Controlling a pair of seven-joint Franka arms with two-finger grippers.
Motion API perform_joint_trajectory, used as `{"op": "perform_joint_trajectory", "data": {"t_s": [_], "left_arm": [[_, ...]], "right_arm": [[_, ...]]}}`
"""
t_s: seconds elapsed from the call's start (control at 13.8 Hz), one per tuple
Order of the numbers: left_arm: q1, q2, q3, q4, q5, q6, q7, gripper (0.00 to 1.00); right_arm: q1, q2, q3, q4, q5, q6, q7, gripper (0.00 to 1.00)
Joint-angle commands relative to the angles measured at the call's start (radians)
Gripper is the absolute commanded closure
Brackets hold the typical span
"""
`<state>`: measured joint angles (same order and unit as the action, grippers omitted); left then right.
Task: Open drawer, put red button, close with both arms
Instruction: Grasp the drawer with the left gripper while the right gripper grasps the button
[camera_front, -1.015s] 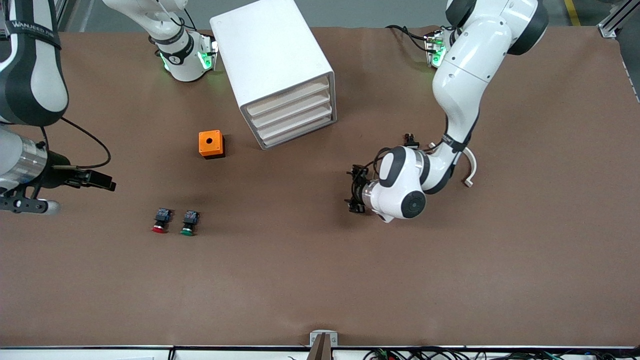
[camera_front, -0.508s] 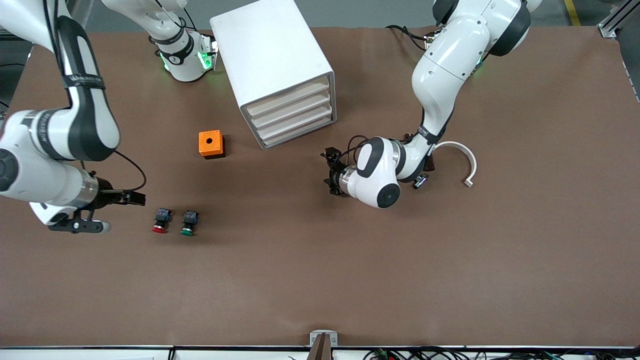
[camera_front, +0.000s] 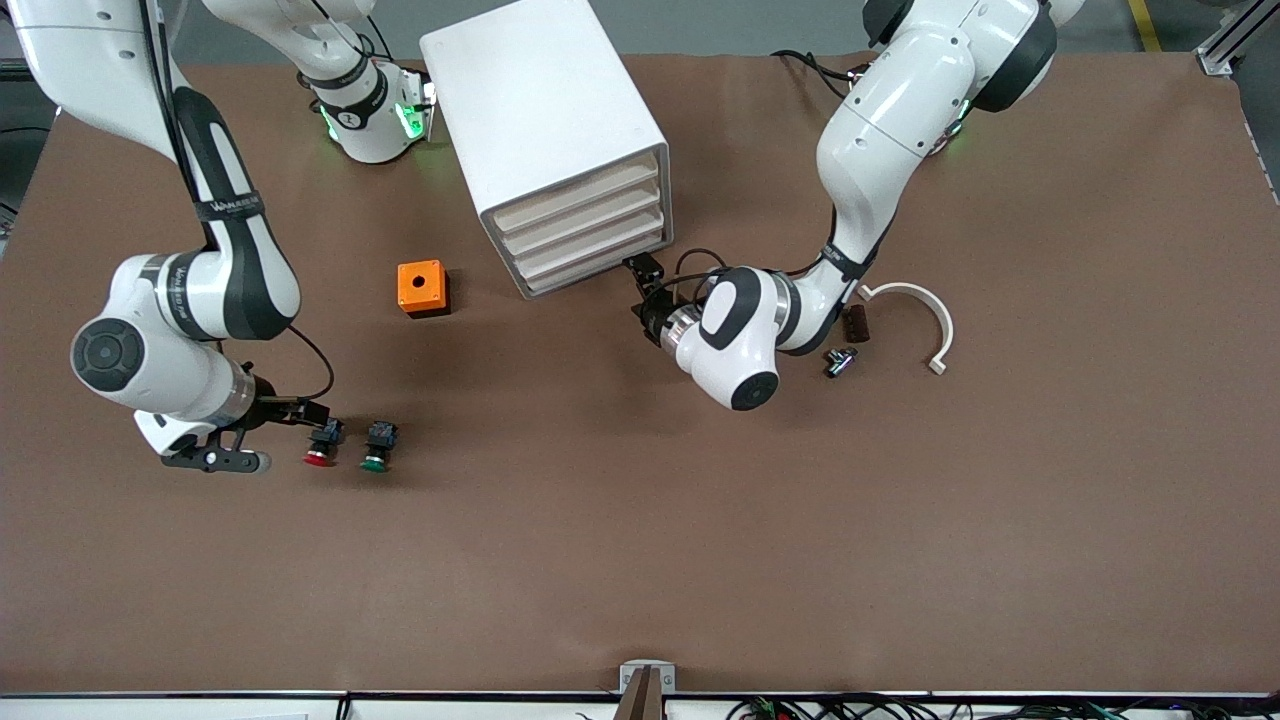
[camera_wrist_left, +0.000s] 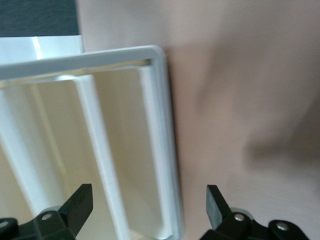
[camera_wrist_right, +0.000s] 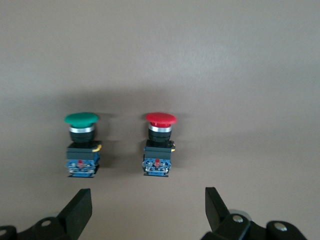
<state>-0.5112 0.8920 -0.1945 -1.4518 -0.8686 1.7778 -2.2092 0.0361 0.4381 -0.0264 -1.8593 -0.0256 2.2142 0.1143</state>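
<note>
The white cabinet (camera_front: 545, 110) stands near the robots' bases, and its four drawers (camera_front: 585, 225) are all closed. My left gripper (camera_front: 645, 282) is open just in front of the lower drawers, at the corner toward the left arm's end. In the left wrist view the drawer fronts (camera_wrist_left: 125, 150) fill the space between my open left gripper (camera_wrist_left: 147, 210). The red button (camera_front: 320, 445) lies on the table with its cap toward the front camera. My right gripper (camera_front: 310, 418) is open and empty still well above it. In the right wrist view the red button (camera_wrist_right: 160, 142) sits ahead of my right gripper (camera_wrist_right: 146, 212).
A green-capped button (camera_front: 378, 446) lies close beside the red one, also in the right wrist view (camera_wrist_right: 81, 145). An orange box with a hole (camera_front: 422, 288) sits between the buttons and the cabinet. A white curved piece (camera_front: 925, 310) and small dark parts (camera_front: 838, 360) lie by the left arm.
The right arm swung in from the table's end and brought its gripper down to above the red button. The left gripper moved across the table to the cabinet's drawer fronts.
</note>
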Motion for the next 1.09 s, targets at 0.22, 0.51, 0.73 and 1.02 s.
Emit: {"op": "perform_joint_trajectory", "data": {"t_s": [0.22, 0.51, 0.73, 1.02], "left_arm": [[-0.003, -0.010, -0.008, 0.019, -0.116, -0.121, -0.122, 0.00], [0.000, -0.010, -0.046, 0.019, -0.118, -0.147, -0.149, 0.06], [-0.001, -0.008, -0.069, 0.019, -0.121, -0.163, -0.148, 0.25], [-0.010, -0.007, -0.074, 0.017, -0.122, -0.163, -0.148, 0.59]], "right_arm": [[-0.036, 0.089, 0.006, -0.004, -0.005, 0.073, 0.039, 0.00], [-0.041, 0.137, 0.008, 0.003, 0.003, 0.133, 0.143, 0.00], [-0.033, 0.159, 0.008, 0.006, 0.003, 0.150, 0.157, 0.00], [-0.031, 0.179, 0.008, 0.005, 0.001, 0.167, 0.153, 0.00]]}}
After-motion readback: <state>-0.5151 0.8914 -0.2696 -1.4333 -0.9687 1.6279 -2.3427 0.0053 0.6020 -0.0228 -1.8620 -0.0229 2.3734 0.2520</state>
